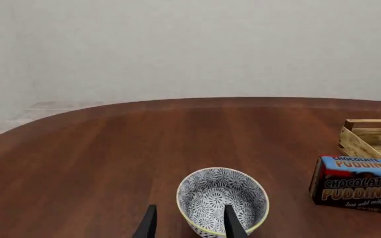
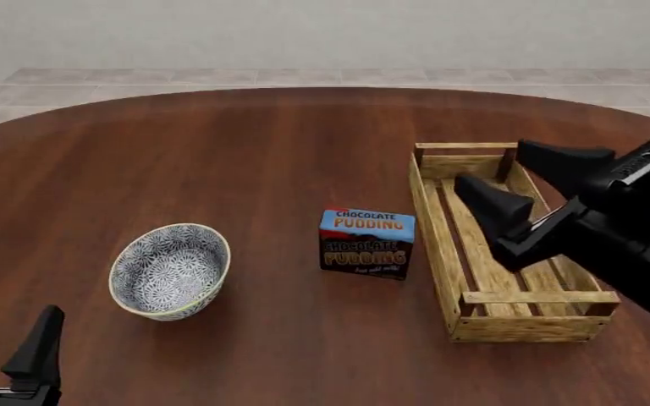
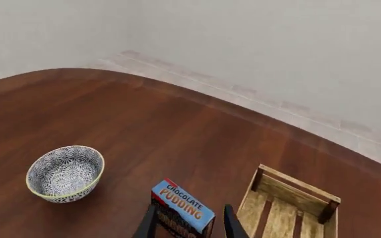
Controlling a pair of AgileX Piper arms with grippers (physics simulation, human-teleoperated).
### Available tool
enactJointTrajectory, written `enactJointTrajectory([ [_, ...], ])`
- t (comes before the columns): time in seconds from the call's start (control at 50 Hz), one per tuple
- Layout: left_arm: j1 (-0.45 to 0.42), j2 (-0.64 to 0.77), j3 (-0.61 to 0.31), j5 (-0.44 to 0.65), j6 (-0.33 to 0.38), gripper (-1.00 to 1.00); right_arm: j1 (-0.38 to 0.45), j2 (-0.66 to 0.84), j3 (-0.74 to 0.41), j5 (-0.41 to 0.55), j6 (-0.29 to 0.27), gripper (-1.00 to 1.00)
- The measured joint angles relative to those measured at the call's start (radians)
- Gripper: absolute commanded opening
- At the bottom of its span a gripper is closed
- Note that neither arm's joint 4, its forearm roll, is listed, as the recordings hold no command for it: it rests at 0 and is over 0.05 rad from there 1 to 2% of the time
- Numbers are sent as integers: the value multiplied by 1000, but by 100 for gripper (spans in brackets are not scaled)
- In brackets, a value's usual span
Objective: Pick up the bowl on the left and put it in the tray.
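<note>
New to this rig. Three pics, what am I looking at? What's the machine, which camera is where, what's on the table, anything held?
It is a simulator render of two robot arms at a round brown wooden table. One picture is a fixed camera behind the arms; the other two are cameras riding behind each hand. On the table: a round blue-grey floral ceramic bowl, a blue chocolate pudding box, and a long light wooden slatted tray. The left hand sits near the bowl, open. The right hand hangs over the tray, open. Nothing is held; the bowl is not yet in the tray.
</note>
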Motion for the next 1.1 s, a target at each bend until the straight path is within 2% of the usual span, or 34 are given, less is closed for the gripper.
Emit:
enactJointTrajectory([
  [0.32,0,0,0,0,0,100,107,128,-79,-21,11,100],
  [1.1,0,0,0,0,0,100,287,508,-291,-80,102,100],
])
